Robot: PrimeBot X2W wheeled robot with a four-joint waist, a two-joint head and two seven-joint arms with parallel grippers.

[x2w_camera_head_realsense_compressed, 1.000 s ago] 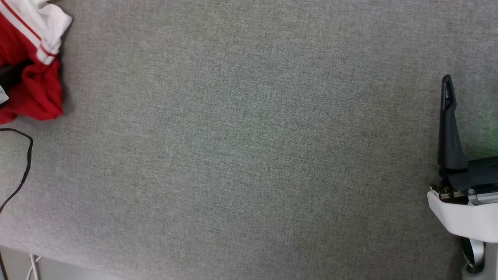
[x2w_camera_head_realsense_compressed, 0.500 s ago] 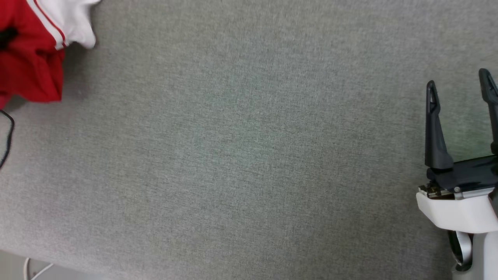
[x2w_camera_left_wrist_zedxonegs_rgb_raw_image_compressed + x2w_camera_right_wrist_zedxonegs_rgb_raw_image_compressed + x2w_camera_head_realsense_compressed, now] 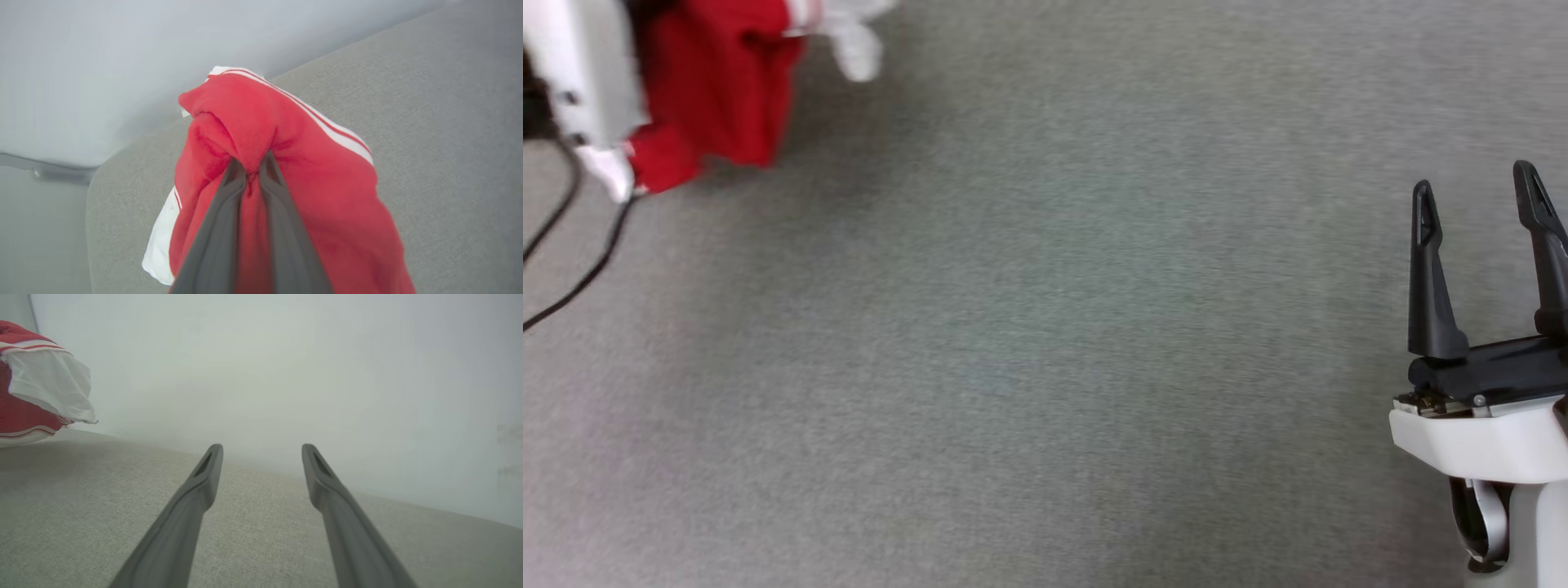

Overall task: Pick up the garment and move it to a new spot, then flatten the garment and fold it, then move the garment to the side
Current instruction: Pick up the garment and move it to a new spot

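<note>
Clamping with the left gripper (image 3: pixel 252 162) on a gathered fold of the red soft-fabric garment (image 3: pixel 327 183) with white sleeves and white-and-red striped trim. Pressing both long dark fingers (image 3: pixel 220 220) close together, with a thin ridge of red cloth squeezed between the tips. Draping from this grip down both sides of the fingers, mostly red cloth, with a white sleeve part showing to the lower left of the fingers and a striped band running to their upper right. Lying under and beyond the left gripper, a flat grey woven fabric surface (image 3: pixel 429 122), with a pale plain wall (image 3: pixel 81 61) past its edge. Not possible telling about the lowest folds: touching this surface or hanging free.

Appearing blurred in the head view, the garment (image 3: pixel 719 82) bunched just beside the pale left forearm shell (image 3: pixel 584 73), with a thin black cable (image 3: pixel 572 269) trailing below this shell.

Holding nothing with the right gripper (image 3: pixel 1474 184): two fingers standing wide apart over the bare grey surface (image 3: pixel 1045 327). Showing far to the left of the right gripper (image 3: pixel 262 451) in its own wrist view, well apart from it, the garment (image 3: pixel 24 412) with a white sleeve hanging loose on its near side.
</note>
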